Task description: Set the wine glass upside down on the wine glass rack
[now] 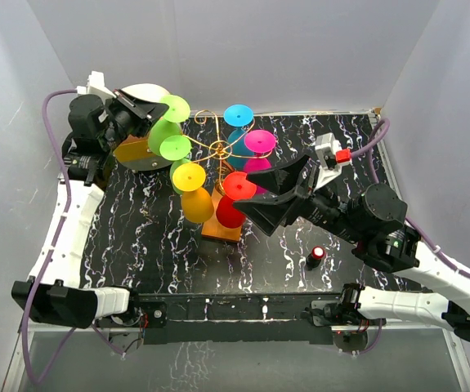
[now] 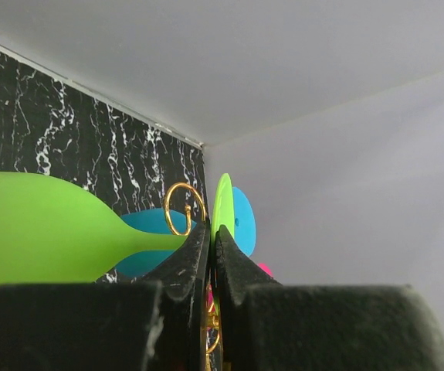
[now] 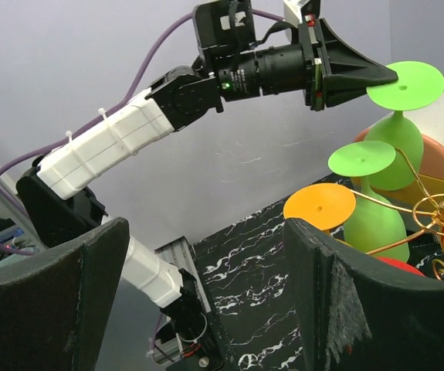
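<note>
A green wine glass (image 3: 395, 147) hangs foot up at the far left of the wine glass rack (image 1: 218, 149), a gold wire stand on an orange base (image 1: 222, 229). My left gripper (image 1: 163, 109) is shut on the rim of its round foot (image 2: 223, 202), as the right wrist view also shows (image 3: 405, 83). In the left wrist view its stem runs past a gold curl (image 2: 184, 209); I cannot tell whether the glass rests on it. My right gripper (image 1: 252, 198) stands open beside the rack's near right, nothing between its fingers (image 3: 326, 286).
Several other glasses hang foot up on the rack: a second green (image 1: 175, 147), yellow (image 1: 190, 176), cyan (image 1: 238, 115), magenta (image 1: 260, 141), red (image 1: 239, 186). A cream-and-orange drum box (image 1: 141, 151) sits behind the left gripper. A small black cylinder with a red top (image 1: 316, 257) stands at the near right.
</note>
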Available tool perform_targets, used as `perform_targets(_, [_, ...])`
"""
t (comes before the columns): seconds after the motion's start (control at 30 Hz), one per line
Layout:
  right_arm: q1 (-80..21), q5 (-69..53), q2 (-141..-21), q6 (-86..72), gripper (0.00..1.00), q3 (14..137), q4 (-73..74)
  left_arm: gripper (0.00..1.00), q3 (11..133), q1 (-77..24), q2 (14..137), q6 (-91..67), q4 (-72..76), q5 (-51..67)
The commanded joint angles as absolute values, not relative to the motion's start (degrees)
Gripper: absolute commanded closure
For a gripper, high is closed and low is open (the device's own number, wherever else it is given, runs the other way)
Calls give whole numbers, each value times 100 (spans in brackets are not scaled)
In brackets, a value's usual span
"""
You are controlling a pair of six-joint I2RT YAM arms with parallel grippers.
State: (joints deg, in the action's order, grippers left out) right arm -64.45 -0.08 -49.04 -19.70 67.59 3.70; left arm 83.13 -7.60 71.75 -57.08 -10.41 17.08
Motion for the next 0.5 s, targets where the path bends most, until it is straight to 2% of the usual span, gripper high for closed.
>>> perform_targets(0.0, [-6451,106,-4745,-2053,21,6744,208,100,8307,-746,7153,-5856,-564,2277])
perform_targets(0.47, [-6451,249,-4469,-2362,23,6561,186,100,7983,-760,7280,-6509,-120,3060])
